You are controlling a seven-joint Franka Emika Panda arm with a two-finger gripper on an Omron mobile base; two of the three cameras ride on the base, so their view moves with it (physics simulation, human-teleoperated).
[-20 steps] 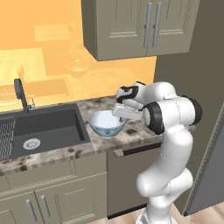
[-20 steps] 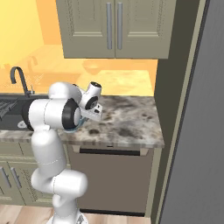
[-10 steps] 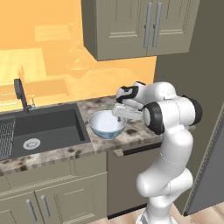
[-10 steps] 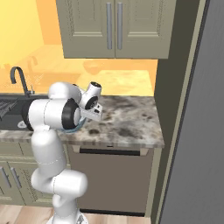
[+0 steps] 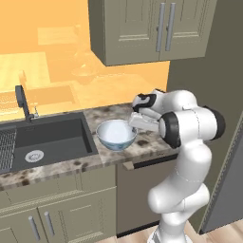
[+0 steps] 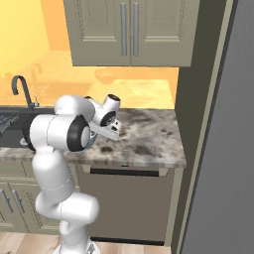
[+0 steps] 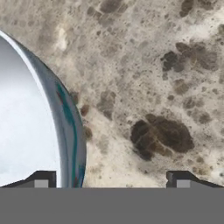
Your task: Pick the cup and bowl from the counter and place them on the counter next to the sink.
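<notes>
- Fingers (image 7: 41, 179): spread wide, one tip inside the bowl's rim, the other outside over bare granite. They straddle the wall and clamp nothing; only the outer tip stands clear of the rim in the hand view.
- Change: a sec ago the fingers were near-closed on the rim; now they're fully apart, so the bowl has just been let go.
- Gripper (image 5: 135, 122) sits low at the bowl's right edge, wrist angled down over it; arm a bit further right than half a sec back.
- Bowl (image 5: 116, 134): upright on the tabletop (image 5: 95, 159), just beside the sink (image 5: 45, 140), on its right, near the front edge. No visible shift since release — looks settled, not rocking.
- Meaning for task: bowl half looks done, as it sits next to the basin as asked.
- Cup: can't be made out in these views, so whether it's placed or pending can't be told.
- Next, as a guess: lift straight up so the inner finger clears the rim w/o dragging the bowl. Risk: tip catching the wall and nudging it toward the basin.
</notes>
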